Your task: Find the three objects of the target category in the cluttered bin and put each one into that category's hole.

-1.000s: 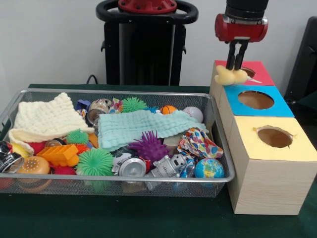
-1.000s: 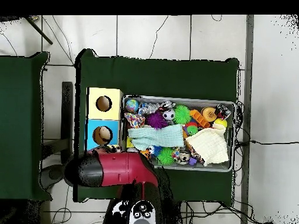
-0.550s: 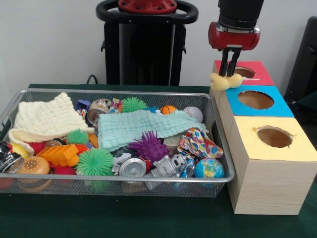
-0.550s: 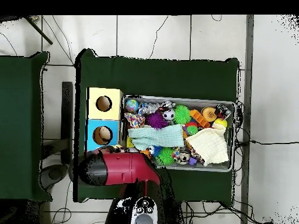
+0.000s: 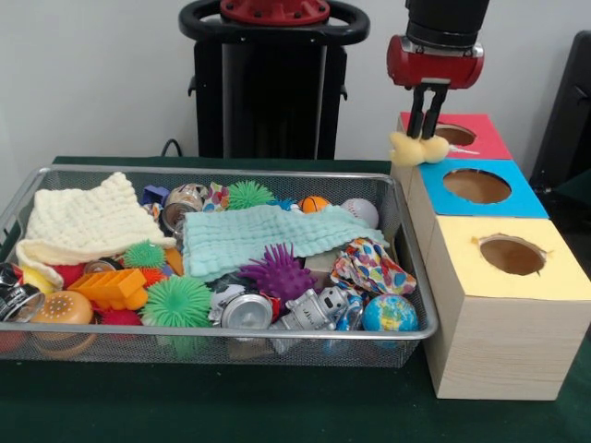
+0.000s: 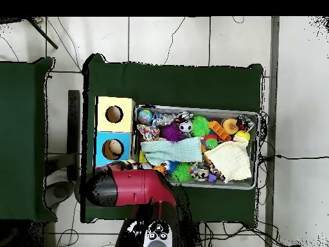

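The pincer (image 5: 425, 137) is gripping a pale yellow soft toy (image 5: 416, 149), its two dark fingers (image 5: 415, 115) closing on the toy's top. The toy is hanging in the air just at the 9 o'clock edge of the red-topped box (image 5: 483, 137), beside that box's hole rather than over it.

Three wooden boxes are standing in a row at 3 o'clock of the wire bin (image 5: 397, 208): the red-topped one farthest back, the blue-topped box (image 5: 526, 189) in the middle and the yellow-topped box (image 5: 563, 272) nearest the camera. Each top is showing one round hole.

The bin is sitting on the green worktop (image 5: 277, 406) and is holding a crowded heap. A cream knitted cloth (image 5: 88, 221) is lying at its 9 o'clock end, and a mint cloth (image 5: 268, 235) is spreading across the middle. Around them are lying a purple spiky ball (image 5: 277, 272), a green spiky ball (image 5: 177, 302), an orange block (image 5: 109, 288), a metal can (image 5: 246, 311), a silver robot toy (image 5: 309, 311), a patterned pouch (image 5: 371, 268), a globe ball (image 5: 389, 314) at the 5 o'clock corner and a white baseball (image 5: 362, 211) towards 1 o'clock.

In the overhead view the red arm (image 6: 132, 186) is covering the box at the row's end.
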### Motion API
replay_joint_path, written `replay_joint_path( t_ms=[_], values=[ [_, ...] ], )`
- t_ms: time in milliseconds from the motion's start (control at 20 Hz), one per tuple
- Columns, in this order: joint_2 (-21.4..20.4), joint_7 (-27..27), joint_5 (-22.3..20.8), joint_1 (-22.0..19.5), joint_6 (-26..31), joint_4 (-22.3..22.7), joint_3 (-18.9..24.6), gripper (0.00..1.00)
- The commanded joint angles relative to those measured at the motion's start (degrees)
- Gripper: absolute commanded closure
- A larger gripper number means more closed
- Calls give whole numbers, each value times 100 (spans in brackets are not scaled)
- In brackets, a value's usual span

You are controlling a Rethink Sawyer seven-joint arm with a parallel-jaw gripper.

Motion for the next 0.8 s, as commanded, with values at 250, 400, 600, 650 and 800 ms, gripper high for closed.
replay_joint_path(
  t_ms=[250, 400, 600, 650, 800],
  values=[
    [-175, 1164, 171, 121, 190, 335, -51, 100],
    [-276, 1131, 193, 139, 304, 346, -61, 100],
    [-303, 1080, 205, 106, 342, 363, -38, 100],
    [-303, 1079, 209, 103, 353, 363, -34, 100],
    [-489, 1059, 241, 137, 618, 337, -48, 100]
  ],
)
